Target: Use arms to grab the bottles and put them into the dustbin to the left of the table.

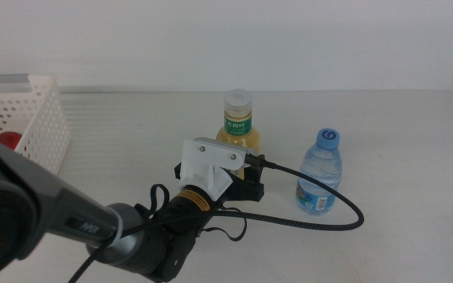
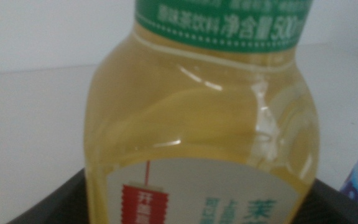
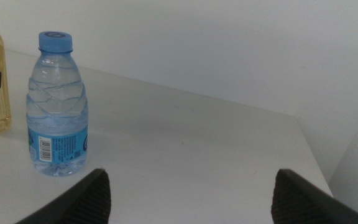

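Near the middle of the white surface (image 1: 384,118), somewhat toward its far edge, the yellow tea bottle (image 1: 239,124) stands upright with its white cap on and its green-and-white label facing the camera. The left pincer (image 1: 246,177) has reached it from the near side: its white angular housing sits against the bottle's lower body, and black finger parts show low beside the bottle. In the left wrist view the tea bottle (image 2: 201,124) fills nearly the whole picture, with dark jaw edges rising on either side of its base, so the jaws stand wide around the bottle; whether they actually press on it I cannot tell. A black cable (image 1: 321,200) loops from the housing across the surface, passing in front of the water bottle (image 1: 321,173).

That clear, blue-capped water bottle stands upright just to the right of the tea bottle, apart from it and closer to the near edge. The right wrist view shows the water bottle (image 3: 58,106) with the tea bottle at the frame's side beyond it, and the right pincer (image 3: 188,193) spread wide over bare surface, holding nothing.

At the left edge of the surface stands the white perforated dustbin (image 1: 38,126), with something red (image 1: 8,140) visible inside it.
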Available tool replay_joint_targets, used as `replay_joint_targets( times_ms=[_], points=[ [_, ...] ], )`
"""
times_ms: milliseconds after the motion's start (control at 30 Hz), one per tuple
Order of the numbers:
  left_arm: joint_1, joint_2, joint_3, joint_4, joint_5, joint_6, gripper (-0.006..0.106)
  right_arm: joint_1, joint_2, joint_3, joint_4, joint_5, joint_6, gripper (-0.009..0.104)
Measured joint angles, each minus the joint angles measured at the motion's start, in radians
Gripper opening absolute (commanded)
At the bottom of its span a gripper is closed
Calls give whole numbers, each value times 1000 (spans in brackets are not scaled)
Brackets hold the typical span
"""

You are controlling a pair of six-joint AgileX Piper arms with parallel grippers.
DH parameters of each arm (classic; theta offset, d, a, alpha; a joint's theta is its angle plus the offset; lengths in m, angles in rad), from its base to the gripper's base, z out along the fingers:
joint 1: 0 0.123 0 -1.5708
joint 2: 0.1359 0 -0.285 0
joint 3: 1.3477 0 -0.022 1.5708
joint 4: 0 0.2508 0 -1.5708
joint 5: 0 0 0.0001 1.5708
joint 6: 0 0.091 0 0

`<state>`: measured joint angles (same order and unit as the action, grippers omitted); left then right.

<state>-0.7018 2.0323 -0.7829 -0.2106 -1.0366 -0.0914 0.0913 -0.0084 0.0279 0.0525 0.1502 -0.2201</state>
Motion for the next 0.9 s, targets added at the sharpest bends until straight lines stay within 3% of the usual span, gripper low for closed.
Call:
replay_joint_targets(
  times_ms=[233,367,600,633,700,767,900],
  points=[
    [0,43,-13,-2,-57,0,88,0,0,0,0,0,0,68],
    [0,47,-14,-2,-67,0,79,0,0,0,0,0,0,68],
    [0,48,-14,-6,-75,1,40,0,0,0,0,0,0,68],
    [0,49,-13,-5,-77,1,22,0,0,0,0,0,0,68],
    [0,49,-13,0,-77,0,12,0,0,0,0,0,0,68],
    [0,49,-13,6,-77,-1,6,0,0,0,0,0,0,68],
    [0,37,-13,23,-54,-9,6,0,0,0,0,0,0,68]
  ],
)
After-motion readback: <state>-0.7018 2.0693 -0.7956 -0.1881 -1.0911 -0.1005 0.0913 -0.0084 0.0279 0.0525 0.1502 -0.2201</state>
